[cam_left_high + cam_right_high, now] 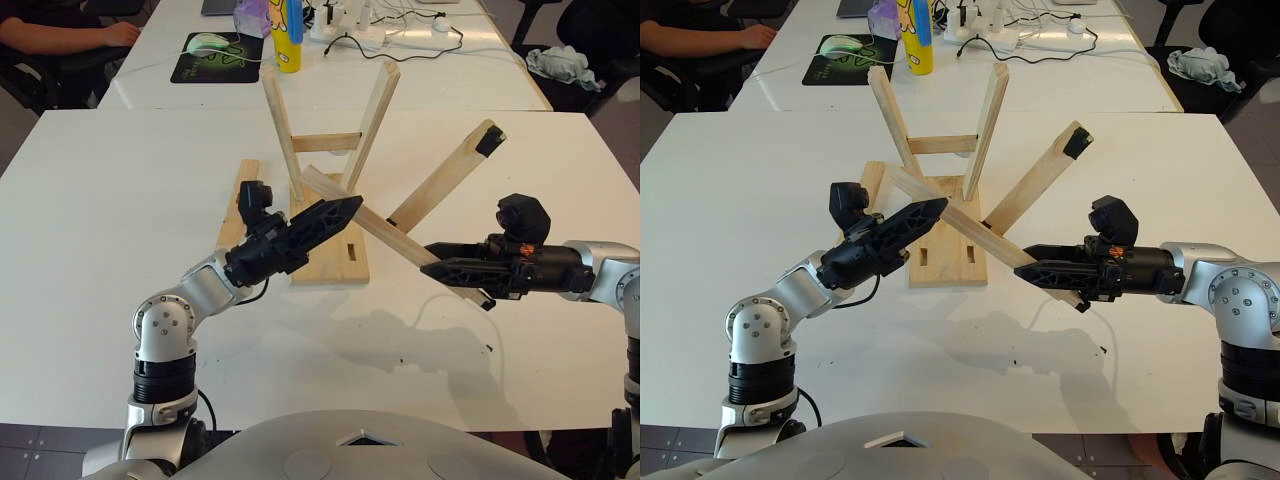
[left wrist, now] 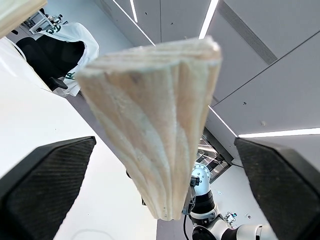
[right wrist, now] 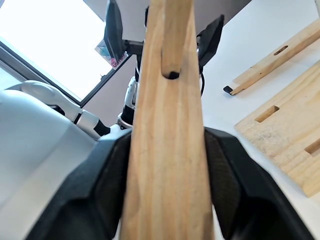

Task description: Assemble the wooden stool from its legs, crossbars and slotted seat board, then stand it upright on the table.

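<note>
A: Right gripper (image 1: 1032, 272)?
B: Clamped on a leg (image 1: 980, 235), slanted over the seat board (image 1: 945, 270) lying flat on the table (image 1: 760, 180). Probably lining up a slot.
A: Left gripper (image 1: 938, 207)?
B: Fingers spread around the leg's upper end, likely as a guide.

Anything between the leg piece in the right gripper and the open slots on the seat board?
Yes: the left gripper hangs over the seat board, its open fingers either side of the held leg, high above the free slots.
</note>
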